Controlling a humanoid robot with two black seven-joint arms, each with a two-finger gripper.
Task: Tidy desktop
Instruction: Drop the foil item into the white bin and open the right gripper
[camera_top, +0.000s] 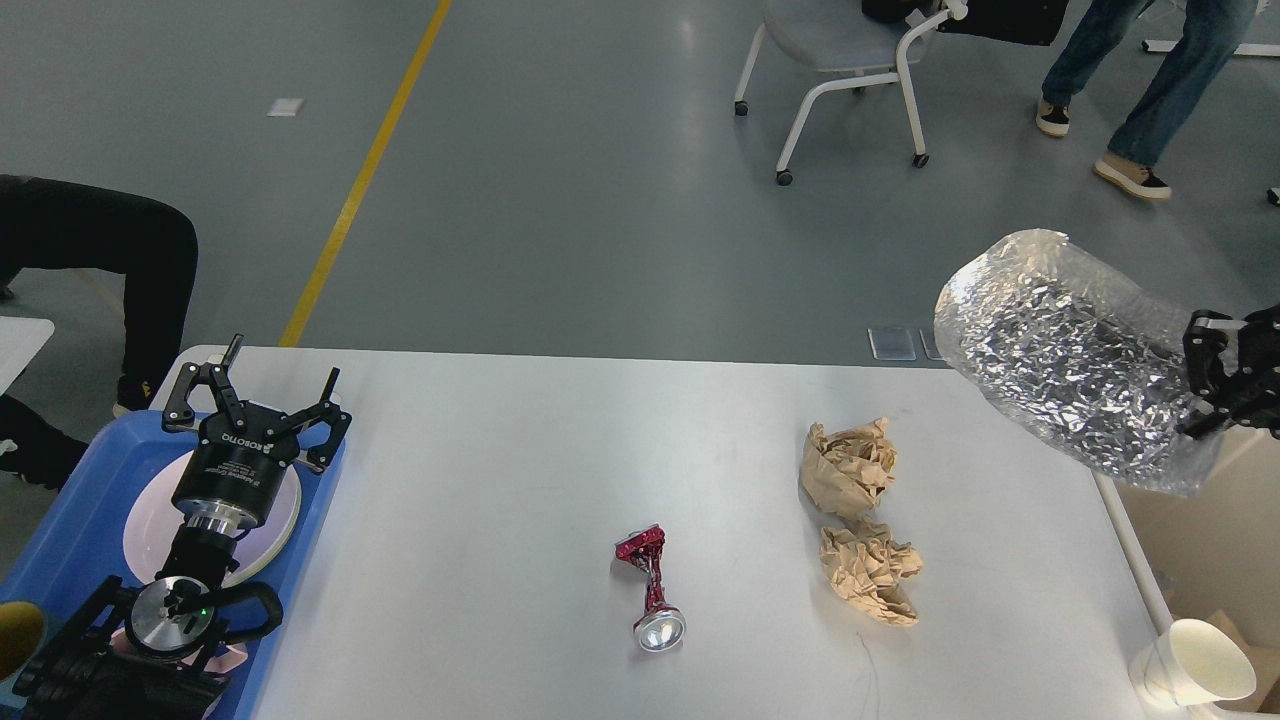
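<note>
Nearest: a crushed red can (648, 590) is lying on the desktop (500, 520), right of the left gripper (262, 398), whose fingers are standing spread above a blue tray (70, 520). Two brown paper wads (860, 520) are resting left of the right gripper (1215, 385). That gripper is pinching a crinkled silver bag (1075, 360), hanging beyond the desktop's right edge.

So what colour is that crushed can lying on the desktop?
Red, with a silver end, on the crushed can; the head view shows it.
</note>
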